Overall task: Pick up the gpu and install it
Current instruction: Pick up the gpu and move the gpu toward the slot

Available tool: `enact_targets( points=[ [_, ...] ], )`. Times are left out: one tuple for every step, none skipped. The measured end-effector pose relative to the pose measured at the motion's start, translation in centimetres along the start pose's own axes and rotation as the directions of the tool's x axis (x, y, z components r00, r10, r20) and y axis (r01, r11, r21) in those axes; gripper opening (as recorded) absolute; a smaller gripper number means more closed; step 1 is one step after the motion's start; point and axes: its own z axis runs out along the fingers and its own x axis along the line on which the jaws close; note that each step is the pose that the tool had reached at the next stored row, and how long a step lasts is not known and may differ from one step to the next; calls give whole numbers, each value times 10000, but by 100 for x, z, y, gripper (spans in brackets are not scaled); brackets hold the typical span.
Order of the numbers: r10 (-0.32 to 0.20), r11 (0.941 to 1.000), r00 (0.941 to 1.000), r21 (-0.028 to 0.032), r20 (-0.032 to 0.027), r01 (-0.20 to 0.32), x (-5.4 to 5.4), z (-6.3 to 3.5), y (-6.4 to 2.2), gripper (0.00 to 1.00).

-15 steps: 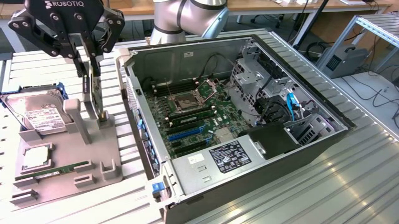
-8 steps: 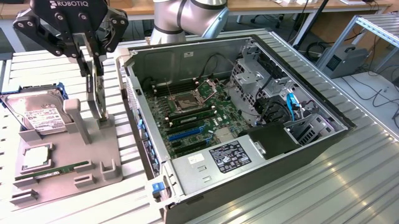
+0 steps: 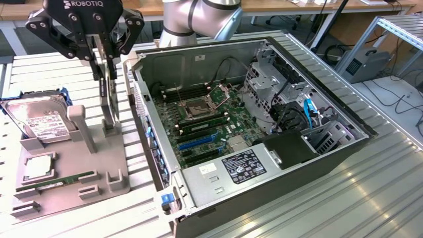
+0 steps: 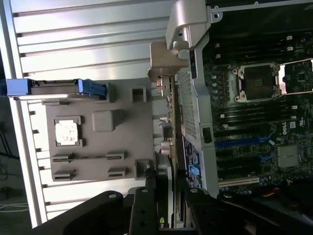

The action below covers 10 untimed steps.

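1. The gpu [image 3: 110, 101] hangs in the gripper, clear of the gray holder [image 3: 66, 184], beside the open computer case [image 3: 278, 168].
2. The gripper [image 3: 106, 64] straddles its upper edge and already clamps it.
3. It is probably light, stiff and fragile, so hold it by the bare board edges.

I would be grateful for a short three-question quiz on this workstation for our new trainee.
1. True or false: the gpu is already seated on the motherboard.
2. Which thing is the gripper nearest to? A the hard drive, B the gpu, C the RAM stick.
3. Fill in: the grey fixture lies on the exterior view's ____ of the computer case.

Key
1. False: it hangs in the gripper, outside the computer case.
2. B.
3. left.
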Motion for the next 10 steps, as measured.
enact_targets(
  points=[
    [0, 10000, 10000, 3, -1, 0, -24, 0, 3, 27],
    [-1, 10000, 10000, 3, 0, 1, -45, 1, 5, 27],
    [-1, 10000, 10000, 5, -1, 1, -69, 1, 8, 27],
    [0, 10000, 10000, 5, 0, 0, -72, 2, 9, 27],
    [0, 10000, 10000, 6, 0, 0, -76, 2, 9, 27],
    [0, 10000, 10000, 6, -1, 0, -80, 2, 10, 27],
    [-1, 10000, 10000, 7, -1, 1, -84, 2, 10, 27],
    [-1, 10000, 10000, 7, -1, 1, -87, 2, 10, 27],
    [-1, 10000, 10000, 7, 0, 1, -91, 2, 11, 27],
    [-1, 10000, 10000, 7, 0, 1, -94, 3, 11, 27]
  ],
)
